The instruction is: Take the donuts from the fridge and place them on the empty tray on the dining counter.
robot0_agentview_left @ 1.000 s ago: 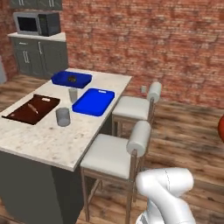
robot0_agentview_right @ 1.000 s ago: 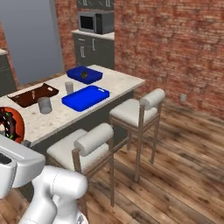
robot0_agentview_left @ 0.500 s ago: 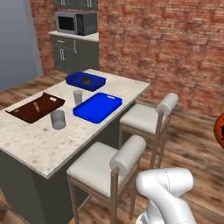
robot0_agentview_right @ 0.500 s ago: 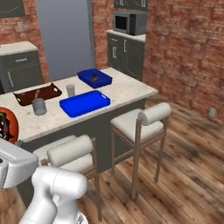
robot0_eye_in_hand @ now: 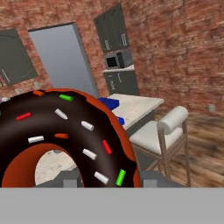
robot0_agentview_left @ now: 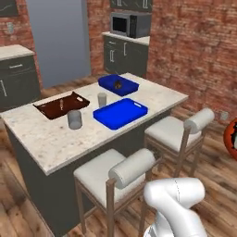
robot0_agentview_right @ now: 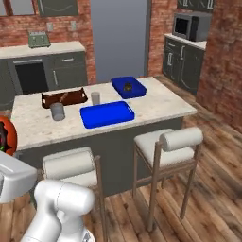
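Note:
A chocolate-iced donut with coloured sprinkles sits right in front of the hand camera, and my gripper is shut on it. Its edge also shows at the right border and at the left border of the base views. The bright blue tray lies bare on the dining counter, well ahead of the gripper. The light-grey fridge stands shut behind the island. The pink donut is out of view.
On the counter are a darker blue tray with a small dark thing in it, a brown tray and two grey cups. Two white-cushioned stools stand between me and the island. A microwave sits on the wall counter.
The whole scene has shifted as the base turned and moved; the island now sits more square and the fridge is in view. The donut stays in the gripper.

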Tool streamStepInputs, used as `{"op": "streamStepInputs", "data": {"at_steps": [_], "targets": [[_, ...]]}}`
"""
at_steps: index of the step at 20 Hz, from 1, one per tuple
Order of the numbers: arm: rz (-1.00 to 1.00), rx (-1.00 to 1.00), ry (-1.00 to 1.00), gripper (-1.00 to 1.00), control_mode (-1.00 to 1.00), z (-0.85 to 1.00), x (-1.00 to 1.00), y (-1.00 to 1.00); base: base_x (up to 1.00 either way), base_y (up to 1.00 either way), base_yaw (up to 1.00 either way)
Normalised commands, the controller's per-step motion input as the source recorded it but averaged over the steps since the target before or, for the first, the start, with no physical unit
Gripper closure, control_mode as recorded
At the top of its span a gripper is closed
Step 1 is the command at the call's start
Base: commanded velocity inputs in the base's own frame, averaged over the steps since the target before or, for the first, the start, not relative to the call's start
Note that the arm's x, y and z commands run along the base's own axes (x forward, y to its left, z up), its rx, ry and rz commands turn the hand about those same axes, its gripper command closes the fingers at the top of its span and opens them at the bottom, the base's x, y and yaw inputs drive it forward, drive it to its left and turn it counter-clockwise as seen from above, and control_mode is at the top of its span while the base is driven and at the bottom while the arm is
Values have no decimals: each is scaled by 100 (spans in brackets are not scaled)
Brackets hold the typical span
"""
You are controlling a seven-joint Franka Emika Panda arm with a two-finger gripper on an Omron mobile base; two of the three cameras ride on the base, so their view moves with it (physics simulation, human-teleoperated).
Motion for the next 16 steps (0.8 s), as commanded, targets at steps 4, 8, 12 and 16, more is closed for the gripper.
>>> {"op": "streamStepInputs", "data": {"at_steps": [4,8,12,16], "targets": [[0,0,0,100,100,0,0,0,0,-68,64],[0,0,0,100,100,0,0,0,49,-48,64],[0,0,0,100,100,0,0,0,82,-84,42],[0,0,0,100,100,0,0,0,62,-89,40]]}}
